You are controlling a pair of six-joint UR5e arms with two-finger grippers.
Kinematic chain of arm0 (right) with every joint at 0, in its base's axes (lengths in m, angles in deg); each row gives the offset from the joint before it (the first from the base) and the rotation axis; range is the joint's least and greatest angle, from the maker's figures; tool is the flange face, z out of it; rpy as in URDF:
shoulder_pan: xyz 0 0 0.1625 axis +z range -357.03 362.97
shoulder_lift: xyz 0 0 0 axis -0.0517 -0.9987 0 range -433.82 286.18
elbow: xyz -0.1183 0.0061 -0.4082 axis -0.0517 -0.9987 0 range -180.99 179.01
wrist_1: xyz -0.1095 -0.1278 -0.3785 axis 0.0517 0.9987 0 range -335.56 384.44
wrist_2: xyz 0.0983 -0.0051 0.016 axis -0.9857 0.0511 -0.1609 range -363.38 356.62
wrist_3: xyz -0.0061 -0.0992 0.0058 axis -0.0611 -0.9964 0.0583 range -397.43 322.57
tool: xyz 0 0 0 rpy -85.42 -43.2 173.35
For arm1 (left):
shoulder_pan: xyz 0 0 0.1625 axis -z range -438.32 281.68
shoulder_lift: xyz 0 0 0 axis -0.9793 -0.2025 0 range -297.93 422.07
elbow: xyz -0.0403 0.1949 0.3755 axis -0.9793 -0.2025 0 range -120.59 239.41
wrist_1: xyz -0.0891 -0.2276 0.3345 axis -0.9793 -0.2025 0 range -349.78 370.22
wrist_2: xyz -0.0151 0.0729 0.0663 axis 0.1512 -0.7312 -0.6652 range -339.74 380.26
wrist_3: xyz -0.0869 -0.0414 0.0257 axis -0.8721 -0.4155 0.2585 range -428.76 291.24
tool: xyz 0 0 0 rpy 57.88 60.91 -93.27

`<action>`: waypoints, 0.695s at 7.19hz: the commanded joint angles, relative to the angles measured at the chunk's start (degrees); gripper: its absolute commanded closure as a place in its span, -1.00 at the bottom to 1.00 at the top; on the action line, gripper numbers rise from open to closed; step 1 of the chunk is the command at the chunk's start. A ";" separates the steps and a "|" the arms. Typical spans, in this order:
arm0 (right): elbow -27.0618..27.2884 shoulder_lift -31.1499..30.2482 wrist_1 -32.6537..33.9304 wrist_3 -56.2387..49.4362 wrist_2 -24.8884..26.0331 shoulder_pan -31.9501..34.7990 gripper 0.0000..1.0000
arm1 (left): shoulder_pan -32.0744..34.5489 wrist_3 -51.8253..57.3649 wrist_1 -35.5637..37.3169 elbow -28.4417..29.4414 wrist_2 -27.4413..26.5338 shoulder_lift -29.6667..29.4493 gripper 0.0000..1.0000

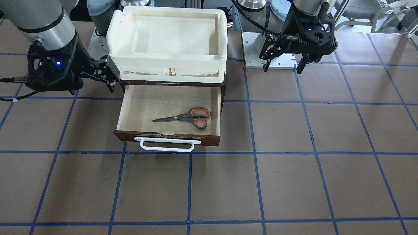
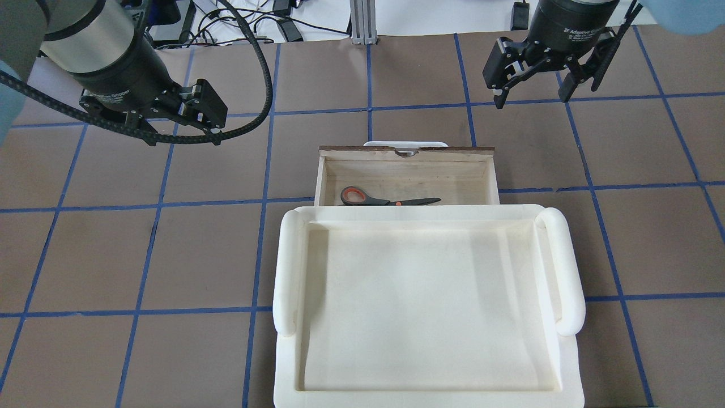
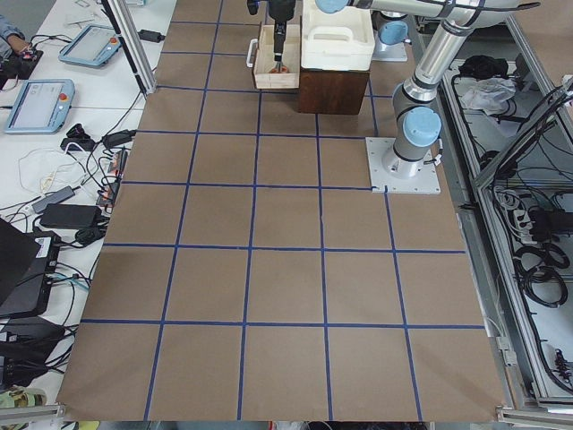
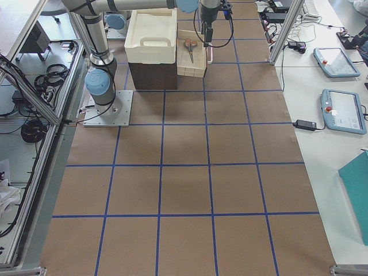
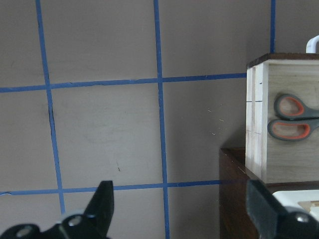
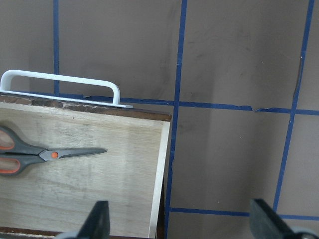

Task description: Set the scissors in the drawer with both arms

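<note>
lying in the open drawer near the worktop's robot-side edge, the scissors lose one loop behind the tray from overhead. left gripper and right gripper hang spread wide, empty.

The pulled-out drawer is open from above. The scissors lie flat on its floor toward the robot's left, and bare plywood shows on the other side. A cream-white tray on the cabinet rises directly behind the opening and walls off the robot's side. The white bar handle juts from the front. Open tabletop flanks the drawer. The right gripper hangs just beside the tray's corner, and the left gripper hangs well apart, both with jaws spread.
</note>
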 commanded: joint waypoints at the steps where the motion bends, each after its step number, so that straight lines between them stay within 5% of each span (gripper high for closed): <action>1: 0.15 0.08 -0.08 0.00 0.09 0.00 -1.00 | -1.15 0.11 0.09 -0.20 0.07 0.63 -1.00; 5: 0.15 -0.01 -0.08 0.00 0.00 0.00 -1.00 | -1.68 0.38 -0.26 -0.29 -0.02 1.07 -1.00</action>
